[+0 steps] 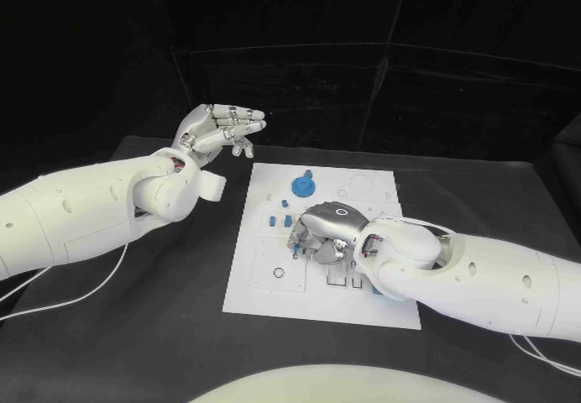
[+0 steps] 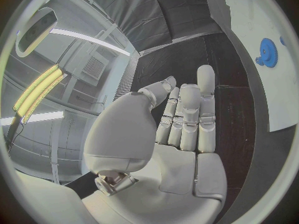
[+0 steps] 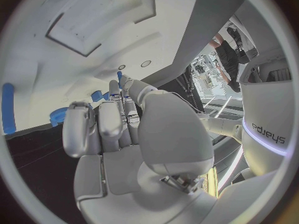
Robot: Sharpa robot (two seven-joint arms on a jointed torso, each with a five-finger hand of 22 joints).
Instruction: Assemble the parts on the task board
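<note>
The white task board [image 1: 273, 285] lies in the middle of the black table. A blue gear [image 1: 303, 183] sits near its far end and also shows in the left wrist view [image 2: 268, 52]. My right hand [image 1: 327, 227] is raised over the board's middle, palm down. In the right wrist view its thumb and a finger meet on a small blue peg [image 3: 119, 76]. Small blue parts [image 1: 276, 221] lie just left of that hand. My left hand [image 1: 224, 126] is raised off the board's far left corner, fingers apart and holding nothing [image 2: 187, 119].
More blue parts [image 1: 355, 281] lie on the board beside my right wrist. A blue cylinder [image 3: 7, 114] and the gear [image 3: 57, 117] show in the right wrist view. Bare black table surrounds the board on every side.
</note>
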